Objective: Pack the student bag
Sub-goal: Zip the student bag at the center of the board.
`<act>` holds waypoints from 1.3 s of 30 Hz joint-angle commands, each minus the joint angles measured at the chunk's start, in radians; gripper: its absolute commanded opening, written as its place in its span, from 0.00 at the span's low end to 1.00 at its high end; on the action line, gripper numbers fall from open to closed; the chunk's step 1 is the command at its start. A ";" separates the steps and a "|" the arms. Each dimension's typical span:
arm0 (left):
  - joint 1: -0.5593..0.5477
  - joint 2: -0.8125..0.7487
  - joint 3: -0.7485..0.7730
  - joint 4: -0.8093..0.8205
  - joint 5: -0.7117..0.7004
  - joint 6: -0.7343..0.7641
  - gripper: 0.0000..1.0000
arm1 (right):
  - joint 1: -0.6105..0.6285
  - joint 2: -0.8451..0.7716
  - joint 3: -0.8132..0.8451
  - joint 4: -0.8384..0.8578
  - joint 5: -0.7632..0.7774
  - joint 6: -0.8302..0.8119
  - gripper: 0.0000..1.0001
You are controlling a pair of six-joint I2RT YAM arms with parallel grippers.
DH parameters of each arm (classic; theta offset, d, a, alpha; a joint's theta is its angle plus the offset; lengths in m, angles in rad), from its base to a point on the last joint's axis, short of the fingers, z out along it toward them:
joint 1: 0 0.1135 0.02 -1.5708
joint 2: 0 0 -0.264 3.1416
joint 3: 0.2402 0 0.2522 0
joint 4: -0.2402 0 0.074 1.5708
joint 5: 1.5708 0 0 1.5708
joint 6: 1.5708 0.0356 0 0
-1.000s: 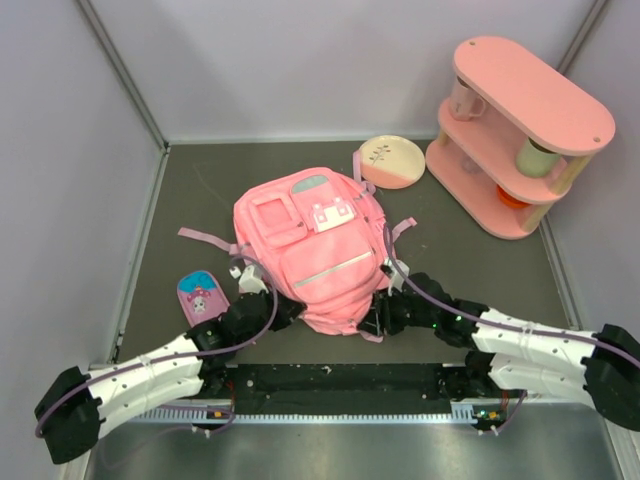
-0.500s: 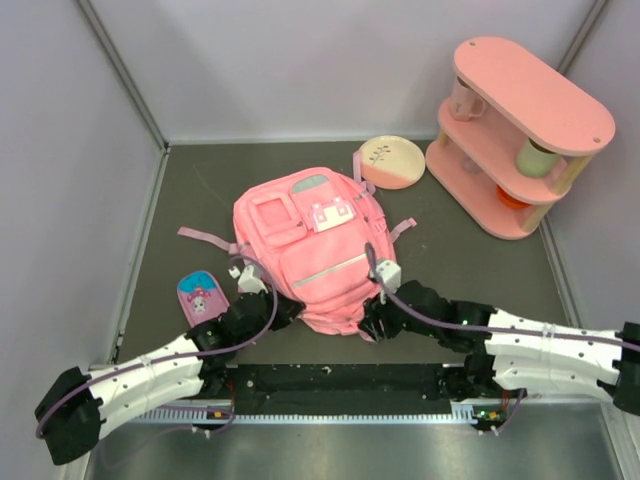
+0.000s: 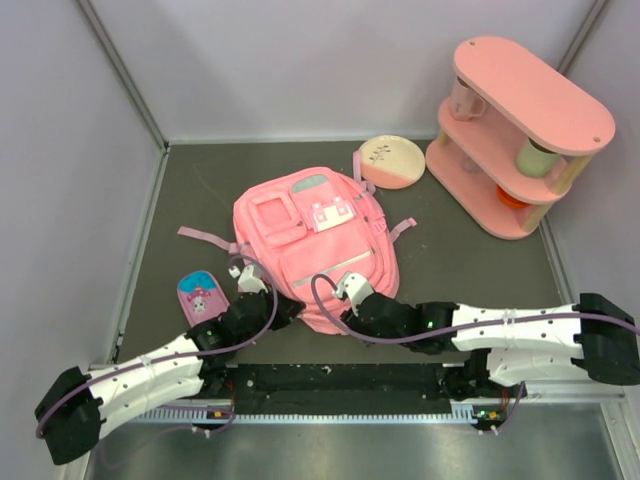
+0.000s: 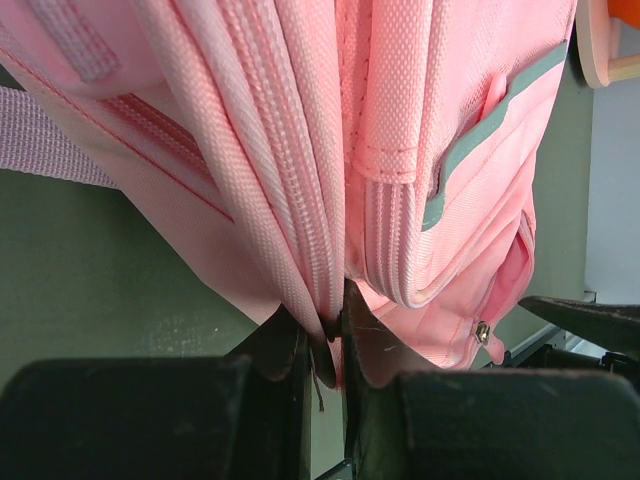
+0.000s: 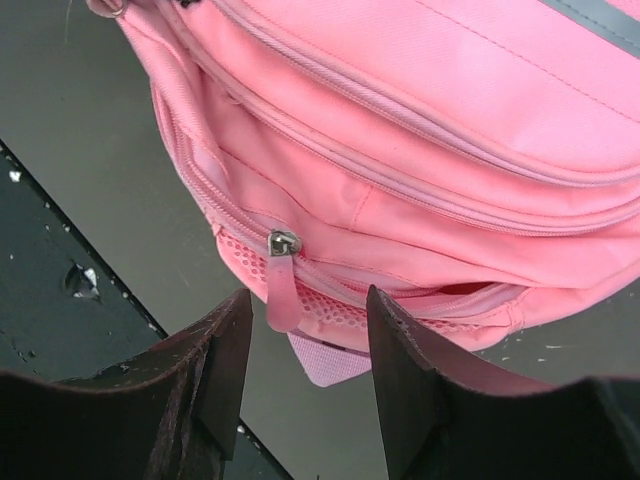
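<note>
Left tool (image 4: pixel 325 340): it is clamping a fold of the student bag (image 3: pixel 310 240), pinching the fabric beside a zipper track between both fingers at the bag's near-left corner.
Right tool (image 5: pixel 308 300): it is standing released, jaws apart, at the bag's near edge; it is gripping nothing.
Zipper pull (image 5: pixel 283 275): it is hanging in the gap between the right tool's fingers, closer to one finger; whether it is touching that finger I cannot tell.
Bag's place: it is lying flat on the dark bench (image 3: pixel 200 190), its near end meeting both tools.
Bag's look: it is showing soft pink fabric, front pockets, a white-and-mint patch, a grey stripe, mint trim and pink straps trailing out to either side; pink mesh is peeking out at the near end.
Bag's heading: its front is facing up, and its long axis is running from the arms' side toward the far wall.
Small pouch (image 3: pixel 202 296): it is lying just left of the bag's near-left corner.
Plate (image 3: pixel 391 161): it is sitting just beyond the bag's far-right corner.
Pink shelf (image 3: pixel 520 130): it is standing well to the right of the bag.
</note>
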 commanded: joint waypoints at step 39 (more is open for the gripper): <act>0.019 0.001 -0.021 0.052 -0.107 0.043 0.00 | 0.026 0.031 0.068 0.003 0.009 0.098 0.06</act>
